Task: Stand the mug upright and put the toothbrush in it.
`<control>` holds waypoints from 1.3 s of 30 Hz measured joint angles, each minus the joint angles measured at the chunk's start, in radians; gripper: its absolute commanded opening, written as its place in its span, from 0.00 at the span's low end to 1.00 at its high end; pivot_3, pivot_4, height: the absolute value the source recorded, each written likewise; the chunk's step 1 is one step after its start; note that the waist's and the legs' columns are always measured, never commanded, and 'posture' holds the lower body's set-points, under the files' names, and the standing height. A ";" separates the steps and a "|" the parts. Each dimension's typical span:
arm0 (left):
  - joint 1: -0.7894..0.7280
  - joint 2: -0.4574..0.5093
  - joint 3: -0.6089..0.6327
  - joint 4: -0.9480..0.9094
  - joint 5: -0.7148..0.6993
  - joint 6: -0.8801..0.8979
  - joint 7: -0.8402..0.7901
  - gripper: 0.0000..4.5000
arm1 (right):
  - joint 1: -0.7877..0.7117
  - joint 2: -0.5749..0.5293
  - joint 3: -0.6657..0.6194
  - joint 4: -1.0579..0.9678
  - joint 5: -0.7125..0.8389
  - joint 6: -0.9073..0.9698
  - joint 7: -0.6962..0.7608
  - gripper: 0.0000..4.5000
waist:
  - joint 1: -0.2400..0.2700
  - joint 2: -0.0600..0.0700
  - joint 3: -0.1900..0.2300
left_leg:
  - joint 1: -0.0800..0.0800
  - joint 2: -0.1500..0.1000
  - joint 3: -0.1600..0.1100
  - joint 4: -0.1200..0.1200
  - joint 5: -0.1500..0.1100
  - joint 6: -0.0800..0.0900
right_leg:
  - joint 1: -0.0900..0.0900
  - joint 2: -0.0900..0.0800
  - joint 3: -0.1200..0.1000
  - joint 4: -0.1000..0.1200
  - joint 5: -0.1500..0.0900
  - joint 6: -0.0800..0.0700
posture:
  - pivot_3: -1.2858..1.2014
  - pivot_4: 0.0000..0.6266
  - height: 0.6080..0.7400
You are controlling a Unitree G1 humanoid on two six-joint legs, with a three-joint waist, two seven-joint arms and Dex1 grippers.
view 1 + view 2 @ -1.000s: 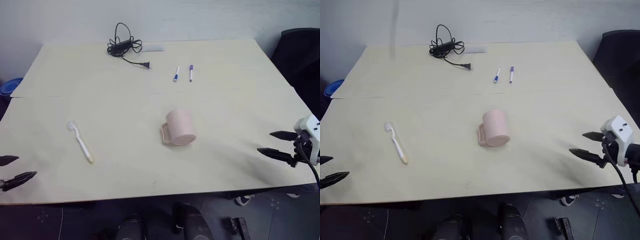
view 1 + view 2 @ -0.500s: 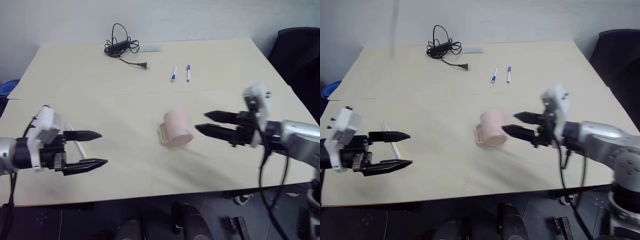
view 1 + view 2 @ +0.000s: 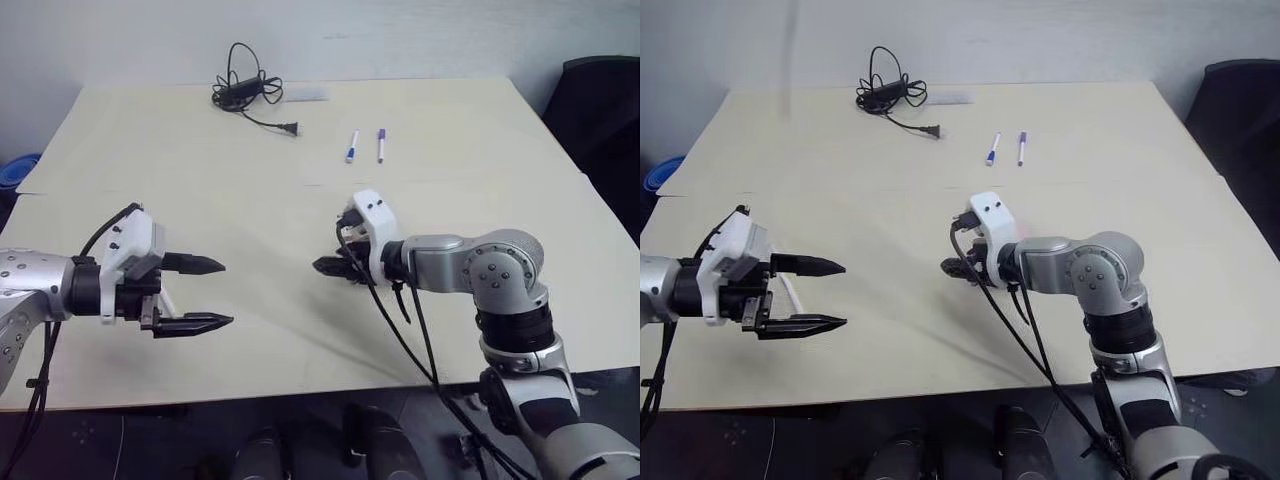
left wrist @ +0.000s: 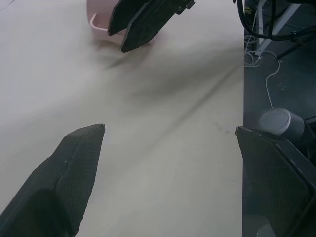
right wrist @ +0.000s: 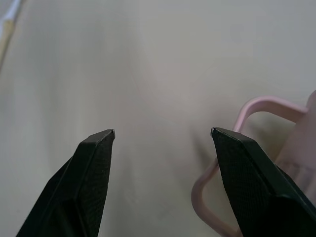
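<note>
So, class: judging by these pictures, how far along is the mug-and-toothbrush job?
Done: nothing yet. In hand: the right gripper, jaws open, sits over the mug's handle without holding it. The left gripper hangs open near the toothbrush, which lies on the table. Left: standing the mug up, then putting the toothbrush in.

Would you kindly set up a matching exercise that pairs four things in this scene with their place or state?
Things:
1. mug
2. black cable
3. two markers
4. left claw

Places or states:
a. open, over the near left of the table
b. coiled near the far edge
c. side by side, past the middle
d. pink, at the fingertips of the right claw

Pairs: 1-d, 2-b, 3-c, 4-a.
</note>
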 measured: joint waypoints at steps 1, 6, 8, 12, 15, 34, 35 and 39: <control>-0.001 -0.004 -0.003 0.001 0.005 -0.002 0.000 1.00 | 0.001 -0.017 0.012 -0.005 -0.021 -0.003 0.009 0.72 | 0.000 0.000 0.000 | 0.000 0.000 0.000 0.000 0.000 0.000 | 0.000 0.000 0.000 0.000 0.000 0.000 | 0.52 0.24 1.00; -0.001 -0.031 -0.026 0.000 0.022 -0.016 0.007 1.00 | 0.046 -0.101 0.035 -0.065 -0.099 -0.001 0.081 0.72 | 0.001 0.000 0.000 | 0.000 0.001 0.000 0.000 0.000 -0.001 | 0.000 0.000 -0.001 0.000 0.000 0.000 | 0.52 0.24 1.00; -0.001 -0.035 -0.026 0.000 0.024 -0.021 0.009 1.00 | 0.053 -0.111 0.035 -0.075 -0.118 0.003 0.107 0.72 | 0.001 0.000 0.000 | 0.000 0.001 0.000 0.000 0.000 -0.001 | 0.000 0.000 -0.001 0.001 0.000 0.000 | 0.52 0.24 1.00; -0.007 -0.051 -0.035 0.003 0.039 -0.034 0.014 1.00 | 0.052 -0.142 0.028 -0.099 -0.147 0.007 0.148 0.72 | 0.000 0.000 0.000 | 0.000 0.002 0.000 0.000 0.000 -0.001 | 0.000 0.001 -0.001 0.000 0.000 0.000 | 0.52 0.24 1.00; -0.012 -0.056 -0.043 0.004 0.049 -0.043 0.015 1.00 | 0.050 -0.175 0.027 -0.144 -0.160 0.025 0.175 0.72 | 0.001 0.000 0.000 | 0.000 0.002 0.000 0.000 0.000 -0.001 | 0.000 0.001 -0.001 0.000 0.000 0.000 | 0.52 0.24 1.00; -0.111 -0.077 -0.111 0.040 0.066 -0.065 -0.001 1.00 | 0.168 -0.178 0.115 -0.152 -0.389 -0.057 0.220 0.72 | 0.002 0.000 0.000 | 0.000 0.002 0.000 0.000 0.000 -0.002 | 0.000 0.003 -0.001 0.000 0.000 -0.001 | 0.52 0.24 1.00; -0.113 -0.077 -0.111 0.040 0.067 -0.065 -0.001 1.00 | 0.168 -0.177 0.115 -0.136 -0.399 -0.068 0.227 0.72 | 0.001 0.000 0.000 | 0.000 0.002 0.000 0.000 0.000 -0.002 | 0.000 0.003 -0.001 0.000 0.000 -0.001 | 0.52 0.24 1.00; -0.114 -0.078 -0.111 0.040 0.068 -0.066 0.000 1.00 | 0.162 -0.175 0.120 -0.096 -0.431 -0.106 0.261 0.68 | 0.001 0.000 0.000 | 0.001 0.003 0.000 0.000 0.000 -0.002 | 0.000 0.003 -0.001 0.000 0.000 -0.001 | 0.52 0.24 1.00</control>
